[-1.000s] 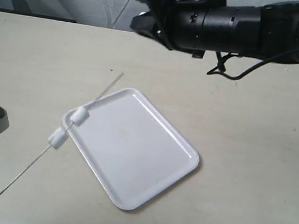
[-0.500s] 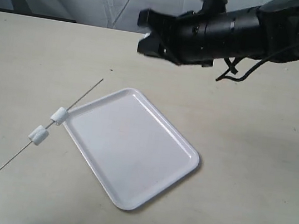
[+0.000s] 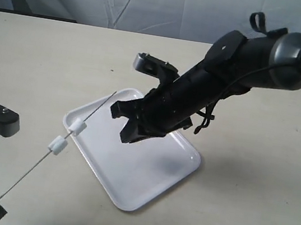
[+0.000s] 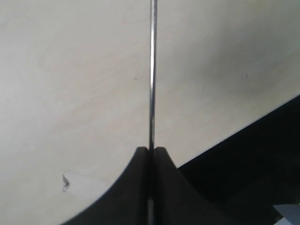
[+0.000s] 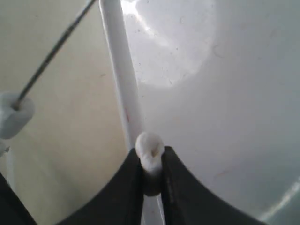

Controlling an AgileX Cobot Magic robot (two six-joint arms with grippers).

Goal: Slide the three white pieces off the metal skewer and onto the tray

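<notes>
Nearest, the left pincer (image 4: 151,157) is clamped tight on the skewer (image 4: 152,70), which rises slanting toward the tray (image 3: 145,185). Two white chunks sit threaded on it: the lower piece (image 3: 56,145) hangs over bare bench (image 3: 254,179), and the upper piece (image 3: 78,127) is at about the tray's corner. Farther on, the right pincer (image 5: 151,160) is closed on the third piece (image 5: 149,146), which is free of the skewer and directly above the tray's flat inside. Let go there, it would likely land on the tray and stay there. The thin skewer could also swivel in so narrow a grip if pushed. The lower piece, pulled off where it is, would miss the tray. The bench is pale beige, matte and lightly specked. Beyond its far edge hangs a creased whitish sheet (image 3: 155,5).
</notes>
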